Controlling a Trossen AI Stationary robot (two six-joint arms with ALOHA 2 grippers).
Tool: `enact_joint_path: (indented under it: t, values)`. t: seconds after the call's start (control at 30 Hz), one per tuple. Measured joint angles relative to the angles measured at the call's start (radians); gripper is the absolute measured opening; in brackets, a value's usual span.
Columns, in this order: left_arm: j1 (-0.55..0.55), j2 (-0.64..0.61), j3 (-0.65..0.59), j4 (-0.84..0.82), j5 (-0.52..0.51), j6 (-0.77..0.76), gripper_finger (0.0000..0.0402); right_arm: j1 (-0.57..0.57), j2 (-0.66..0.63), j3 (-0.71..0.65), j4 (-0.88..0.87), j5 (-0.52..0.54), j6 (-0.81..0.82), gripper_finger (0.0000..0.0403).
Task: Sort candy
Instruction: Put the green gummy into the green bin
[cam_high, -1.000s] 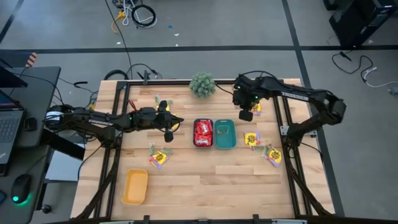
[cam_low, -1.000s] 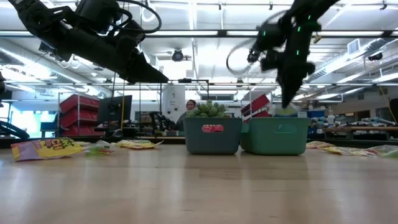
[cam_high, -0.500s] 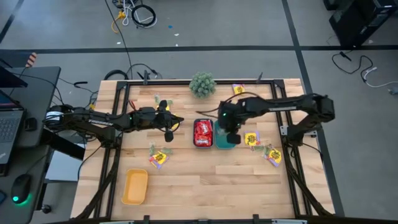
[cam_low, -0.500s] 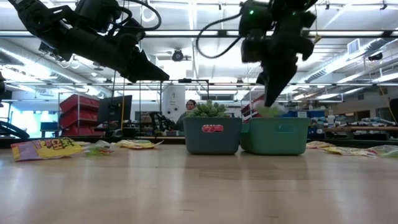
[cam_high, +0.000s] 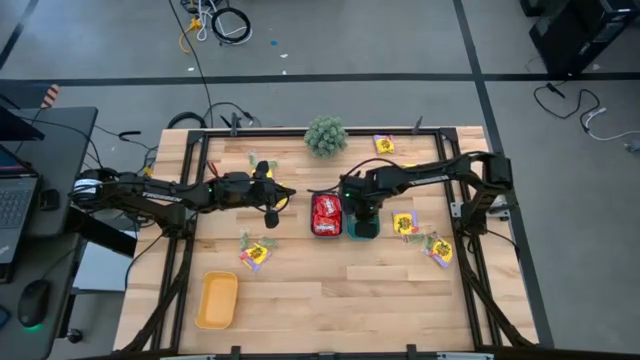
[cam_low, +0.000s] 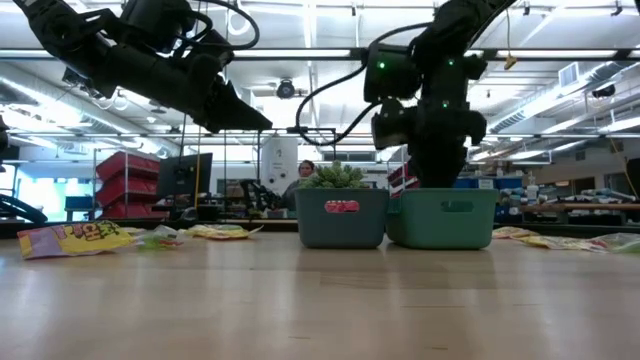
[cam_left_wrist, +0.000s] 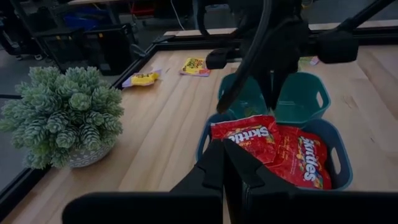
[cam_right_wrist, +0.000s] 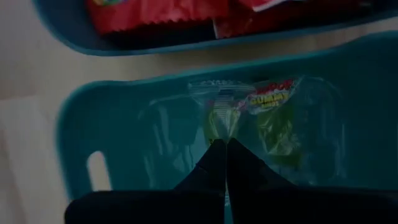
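High view: the right gripper (cam_high: 364, 222) has swung from the counter's (cam_high: 330, 290) one o'clock edge down into the teal tray (cam_high: 364, 232).

Low view: it now dips inside that tray's rim.

Right wrist view: its fingers (cam_right_wrist: 217, 163) pinch a pale green candy packet (cam_right_wrist: 249, 118), low inside the tray.

Left wrist view: the left gripper (cam_left_wrist: 227, 163), clenched empty, hovers unchanged near the red packets (cam_left_wrist: 280, 149).

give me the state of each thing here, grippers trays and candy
right gripper: shut on a pale green packet, down inside the teal tray
left gripper: shut, empty, above the table
blue tray: holds red packets
yellow tray: empty
yellow packets: loose on the table
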Motion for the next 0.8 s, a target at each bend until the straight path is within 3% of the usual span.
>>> enact_joint_path:
  t: [0.4,0.8]
  values:
    - [0.000,0.000,0.000,0.000,0.000,0.001,0.0000,-0.008,0.001,0.000,0.013,0.141,0.036,0.0028]
    - [0.000,0.000,0.000,0.002,0.000,0.003,0.0000,0.066,-0.227,0.000,-0.081,0.131,0.136,0.0189]
